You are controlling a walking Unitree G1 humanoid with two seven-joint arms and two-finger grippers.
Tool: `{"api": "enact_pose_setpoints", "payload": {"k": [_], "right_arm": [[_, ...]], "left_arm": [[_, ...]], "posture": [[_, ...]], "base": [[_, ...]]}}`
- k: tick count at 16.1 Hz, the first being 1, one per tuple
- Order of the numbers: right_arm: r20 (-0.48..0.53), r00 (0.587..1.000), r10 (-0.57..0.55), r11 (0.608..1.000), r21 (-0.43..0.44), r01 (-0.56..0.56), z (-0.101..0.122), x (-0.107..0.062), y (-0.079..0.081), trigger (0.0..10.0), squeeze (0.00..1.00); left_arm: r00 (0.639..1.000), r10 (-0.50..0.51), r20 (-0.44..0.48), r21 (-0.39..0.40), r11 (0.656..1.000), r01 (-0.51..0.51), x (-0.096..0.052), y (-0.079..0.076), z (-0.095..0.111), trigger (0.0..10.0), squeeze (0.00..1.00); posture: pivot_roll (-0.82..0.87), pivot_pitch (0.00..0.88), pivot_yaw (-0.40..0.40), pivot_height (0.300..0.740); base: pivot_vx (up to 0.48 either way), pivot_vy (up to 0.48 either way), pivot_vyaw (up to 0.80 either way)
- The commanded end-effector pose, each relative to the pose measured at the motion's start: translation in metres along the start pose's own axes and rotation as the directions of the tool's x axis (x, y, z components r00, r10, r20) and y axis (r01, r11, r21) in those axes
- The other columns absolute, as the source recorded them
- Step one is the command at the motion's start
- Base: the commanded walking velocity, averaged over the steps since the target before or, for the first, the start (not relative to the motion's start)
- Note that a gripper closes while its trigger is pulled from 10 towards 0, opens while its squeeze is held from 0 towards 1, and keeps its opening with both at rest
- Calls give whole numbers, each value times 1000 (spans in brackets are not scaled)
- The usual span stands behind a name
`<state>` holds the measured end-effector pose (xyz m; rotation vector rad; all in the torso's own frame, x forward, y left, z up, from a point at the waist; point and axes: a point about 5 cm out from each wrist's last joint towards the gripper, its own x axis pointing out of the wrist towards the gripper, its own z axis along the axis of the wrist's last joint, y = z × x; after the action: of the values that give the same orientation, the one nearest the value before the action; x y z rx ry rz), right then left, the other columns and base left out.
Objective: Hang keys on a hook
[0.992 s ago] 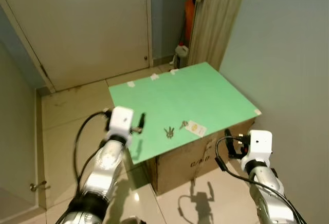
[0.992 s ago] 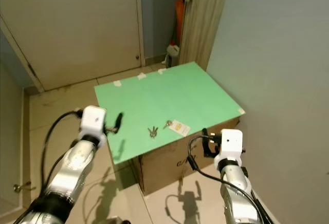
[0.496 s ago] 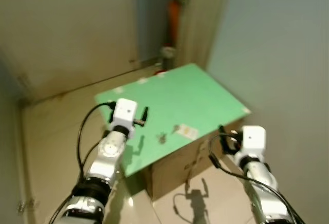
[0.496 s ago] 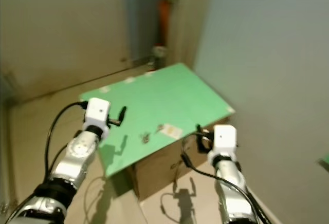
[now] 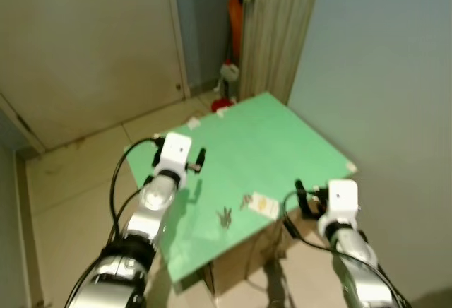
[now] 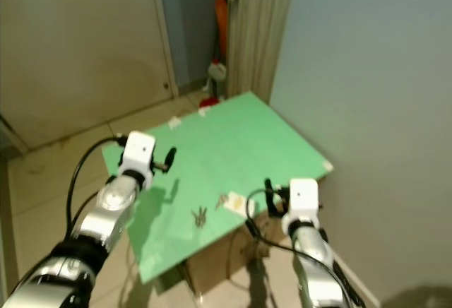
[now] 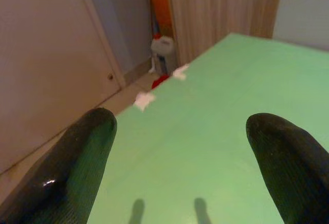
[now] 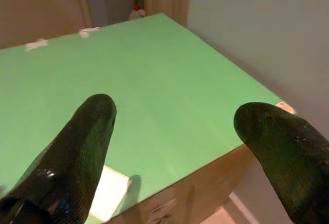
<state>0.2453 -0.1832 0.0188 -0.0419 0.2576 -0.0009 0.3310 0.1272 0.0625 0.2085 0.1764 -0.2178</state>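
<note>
While camera nearer, keys (image 5: 225, 216) unmoved on board (image 5: 282, 138)

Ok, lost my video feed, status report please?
Left end effector open above green board. Right end effector open at its near edge. Keys lie loose beside white tag, nothing blocking them.

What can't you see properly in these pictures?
- How many keys: too small in the eye views.
- The tag beside them: print too small to read.
- The box under the green board: mostly hidden by the board.
- The orange thing in the corner: partly hidden by the wooden panel.
</note>
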Motion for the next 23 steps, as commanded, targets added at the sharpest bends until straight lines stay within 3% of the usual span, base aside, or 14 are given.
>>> {"api": "enact_pose_setpoints", "payload": {"k": [1,4,8,10,13,16,19,20,23], "right_arm": [[8,1000,-11,1000,-12,11,2,-2,-7,10000,0],[-7,1000,5,1000,-29,-5,0,-7,-9,10000,0],[-22,1000,6,999,-53,-8,1,-13,-21,10000,0],[-29,999,26,997,-65,-28,5,0,-19,10000,0],[-33,999,39,997,-60,-41,8,11,-14,10000,0],[-66,992,110,994,-16,-111,7,31,8,10000,0],[-136,970,201,980,29,-199,-9,31,31,10000,0],[-169,951,258,966,57,-252,-18,30,44,10000,0],[-199,930,310,951,65,-303,-24,30,55,10000,0]], "left_arm": [[1000,-27,-7,-14,1000,27,4,-10,2,10000,0],[995,-39,-95,7,999,40,10,-10,-5,10000,0],[984,3,-177,21,1000,1,6,-5,-21,10000,0],[985,-8,-174,37,999,15,1,-10,-29,10000,0],[990,13,-137,23,1000,-10,-5,-4,-31,10000,0],[998,21,56,-20,1000,-20,-45,24,-24,10000,0],[993,-45,108,57,998,39,-105,43,-21,10000,0],[991,-112,72,128,986,102,-139,36,-29,10000,0],[980,-184,70,211,963,166,-171,17,-27,10000,0]], "posture": [[-142,0,9,740],[-167,22,-5,740],[-201,44,-15,740],[-177,52,-16,740],[-100,57,-18,740],[85,121,-41,740],[260,211,-52,740],[334,261,-49,740],[404,349,-54,740]], "base": [[0,0,0],[0,0,0],[0,0,0],[0,0,0],[0,0,0],[0,0,0],[0,0,0],[0,0,0],[0,0,0]]}}
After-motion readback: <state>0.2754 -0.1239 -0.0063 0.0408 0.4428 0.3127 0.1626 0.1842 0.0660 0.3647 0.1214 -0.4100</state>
